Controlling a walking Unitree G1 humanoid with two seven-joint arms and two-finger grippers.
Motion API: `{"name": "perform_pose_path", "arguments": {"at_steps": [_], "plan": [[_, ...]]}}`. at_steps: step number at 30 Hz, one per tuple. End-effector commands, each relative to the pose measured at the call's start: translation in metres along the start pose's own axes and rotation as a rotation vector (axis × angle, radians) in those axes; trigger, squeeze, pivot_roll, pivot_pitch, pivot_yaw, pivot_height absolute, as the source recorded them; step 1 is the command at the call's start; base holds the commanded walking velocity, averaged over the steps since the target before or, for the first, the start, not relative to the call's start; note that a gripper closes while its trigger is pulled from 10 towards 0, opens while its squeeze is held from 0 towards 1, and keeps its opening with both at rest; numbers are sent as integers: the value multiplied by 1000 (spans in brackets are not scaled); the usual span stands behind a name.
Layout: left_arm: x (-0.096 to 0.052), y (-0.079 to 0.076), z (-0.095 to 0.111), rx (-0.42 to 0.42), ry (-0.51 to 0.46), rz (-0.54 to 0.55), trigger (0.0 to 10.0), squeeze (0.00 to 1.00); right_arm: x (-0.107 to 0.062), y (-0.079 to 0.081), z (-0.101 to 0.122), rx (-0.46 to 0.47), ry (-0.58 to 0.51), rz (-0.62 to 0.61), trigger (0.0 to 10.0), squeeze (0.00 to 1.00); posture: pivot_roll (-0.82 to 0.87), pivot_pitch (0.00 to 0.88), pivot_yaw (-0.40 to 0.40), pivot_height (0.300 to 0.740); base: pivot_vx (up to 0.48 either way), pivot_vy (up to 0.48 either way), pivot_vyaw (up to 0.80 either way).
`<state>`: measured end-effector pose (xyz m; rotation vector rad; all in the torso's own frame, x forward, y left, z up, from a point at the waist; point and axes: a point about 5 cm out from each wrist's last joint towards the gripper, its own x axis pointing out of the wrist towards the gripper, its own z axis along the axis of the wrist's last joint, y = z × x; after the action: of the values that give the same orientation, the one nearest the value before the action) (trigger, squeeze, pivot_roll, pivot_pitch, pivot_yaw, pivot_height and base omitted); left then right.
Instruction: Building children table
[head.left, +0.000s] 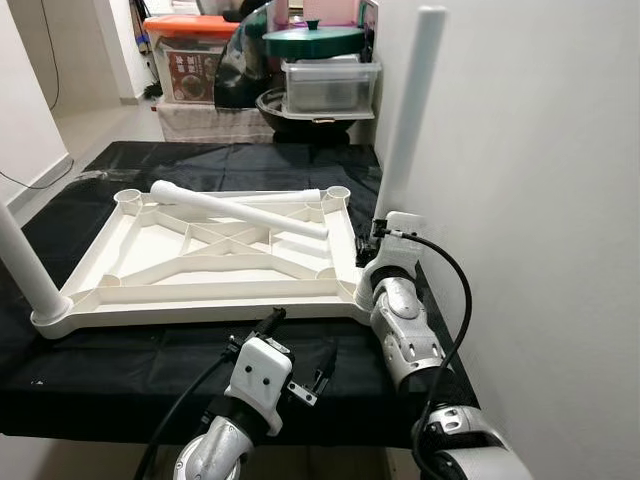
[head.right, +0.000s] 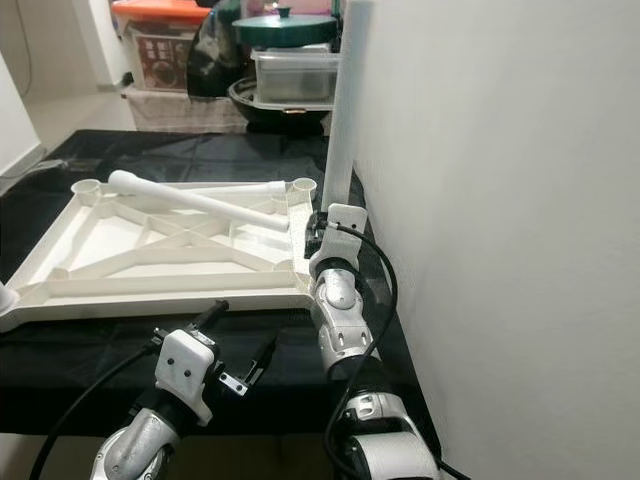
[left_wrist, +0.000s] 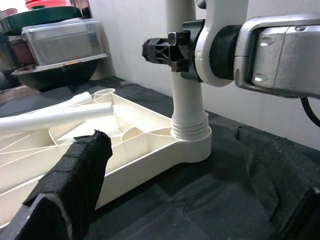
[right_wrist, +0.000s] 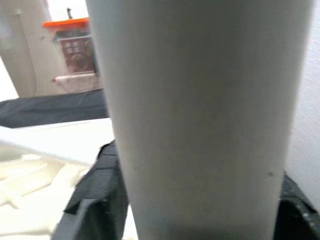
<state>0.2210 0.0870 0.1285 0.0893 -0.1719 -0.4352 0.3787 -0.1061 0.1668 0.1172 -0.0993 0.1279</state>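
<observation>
A white plastic table top (head.left: 140, 285) lies upside down on a black cloth. One white leg (head.left: 410, 110) stands upright in its near right corner socket (left_wrist: 192, 137). My right gripper (head.left: 378, 235) is shut on this leg low down, a little above the socket, and the leg (right_wrist: 200, 115) looms close in the right wrist view. Another leg (head.left: 25, 265) stands in the near left corner. Two loose legs (head.left: 240, 210) lie crossed on the frame's far side. My left gripper (head.left: 295, 350) hovers open over the cloth just in front of the frame's near edge, its fingers (left_wrist: 75, 180) holding nothing.
A white wall (head.left: 530, 200) runs close along the right, right beside the upright leg. Clear storage boxes (head.left: 330, 85), a green lid (head.left: 315, 40) and an orange-lidded bin (head.left: 190, 55) are stacked beyond the black cloth (head.left: 120, 370). The cloth's front edge is near me.
</observation>
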Motion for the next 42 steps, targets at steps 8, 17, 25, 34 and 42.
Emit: {"name": "perform_pose_path", "arguments": {"at_steps": [8,17,25,34,42], "plan": [[0,-1,-5,-12,6,4,10000,0,-7,-1,-5,-62,209,706,10000,0,60,0,-36,740,0,0,0],[2,-1,-5,-10,4,-5,10000,0,-15,13,4,-124,320,1155,10000,0,83,0,-51,740,0,0,0],[2,-1,-4,-8,-1,-6,10000,0,-11,31,8,-108,305,1239,0,0,92,0,-61,740,0,0,0],[5,1,-3,-5,-8,-7,10000,0,18,0,-1,-130,257,408,0,0,80,0,-49,740,0,0,0],[6,0,-3,-5,-7,-17,10000,0,6,-52,-3,-75,200,-368,0,0,73,0,-43,740,0,0,0]]}}
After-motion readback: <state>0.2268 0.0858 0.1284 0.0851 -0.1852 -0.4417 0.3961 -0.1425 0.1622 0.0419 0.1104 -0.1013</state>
